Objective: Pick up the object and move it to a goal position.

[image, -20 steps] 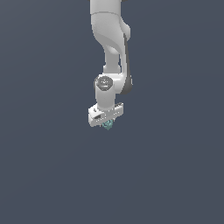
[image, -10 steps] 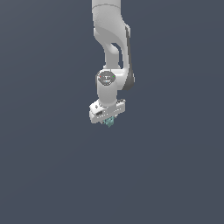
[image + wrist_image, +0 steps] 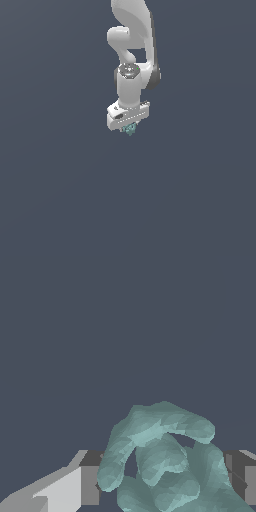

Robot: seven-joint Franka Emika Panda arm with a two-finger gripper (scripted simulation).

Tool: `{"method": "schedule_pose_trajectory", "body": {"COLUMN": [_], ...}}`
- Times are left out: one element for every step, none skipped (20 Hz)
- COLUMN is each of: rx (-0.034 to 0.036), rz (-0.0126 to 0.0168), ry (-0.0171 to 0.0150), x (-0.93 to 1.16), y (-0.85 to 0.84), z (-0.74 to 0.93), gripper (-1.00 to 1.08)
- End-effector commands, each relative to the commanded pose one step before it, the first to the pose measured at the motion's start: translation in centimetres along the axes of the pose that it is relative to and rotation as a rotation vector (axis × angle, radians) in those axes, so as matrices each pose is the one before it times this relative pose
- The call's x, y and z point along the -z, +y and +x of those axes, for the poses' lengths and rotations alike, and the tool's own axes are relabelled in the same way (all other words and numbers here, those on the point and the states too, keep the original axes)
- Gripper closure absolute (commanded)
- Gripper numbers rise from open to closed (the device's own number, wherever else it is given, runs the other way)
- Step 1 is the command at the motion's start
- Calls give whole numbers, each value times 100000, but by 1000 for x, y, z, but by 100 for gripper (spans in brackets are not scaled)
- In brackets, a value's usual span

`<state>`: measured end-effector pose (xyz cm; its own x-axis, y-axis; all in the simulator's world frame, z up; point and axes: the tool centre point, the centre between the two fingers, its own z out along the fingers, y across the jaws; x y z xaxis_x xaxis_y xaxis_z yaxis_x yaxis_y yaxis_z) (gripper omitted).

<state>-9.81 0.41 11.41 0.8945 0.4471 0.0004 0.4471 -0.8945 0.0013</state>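
From the exterior view I see the arm hanging down from the top of the frame, wrist pointing downward, with the claw at its lower end. The white hand body sits slightly tilted, its side toward the exterior view's left a little lower. Below it the fingers are short and mostly hidden; the gap between them looks narrow — just wide enough for what sits in it.

The object pokes out beneath the hand, a small teal-green lump caught between the fingers and far narrower than the hand itself. It hangs with the claw against the plain dark grey backdrop, with nothing touching it from below that I can make out.

The wrist view confirms the hold. The object fills the lower middle of the frame — lumpy, curled lobes of pale teal — with a dark finger pad against one side and another against the other. So the claw is closed onto the object, gripping it on both flanks.
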Motion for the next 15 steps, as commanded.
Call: {"method": "schedule_pose_trajectory", "body": {"rx": [-28, 0, 0, -3, 0, 0, 0, 0, -8, 0, 0, 0, 0, 0, 0], "rz": [9, 0, 0, 48, 0, 0, 0, 0, 47, 0, 0, 0, 0, 0, 0], "ry": [-61, 0, 0, -9, 0, 0, 0, 0, 9, 0, 0, 0, 0, 0, 0], "x": [1205, 388, 345, 287, 259, 216, 173, 129, 80, 43, 0, -44, -78, -55, -19], "y": [-713, -222, -197, -165, -147, -122, -97, -71, -35, -20, 6, 32, 51, 35, 12], "z": [-193, -46, -40, -33, -28, -21, -13, -5, 0, 10, 18, 26, 30, 18, 6], "gripper": [108, 108, 108, 108, 108, 108, 108, 108, 108, 108, 108, 108, 108, 108, 108]}}
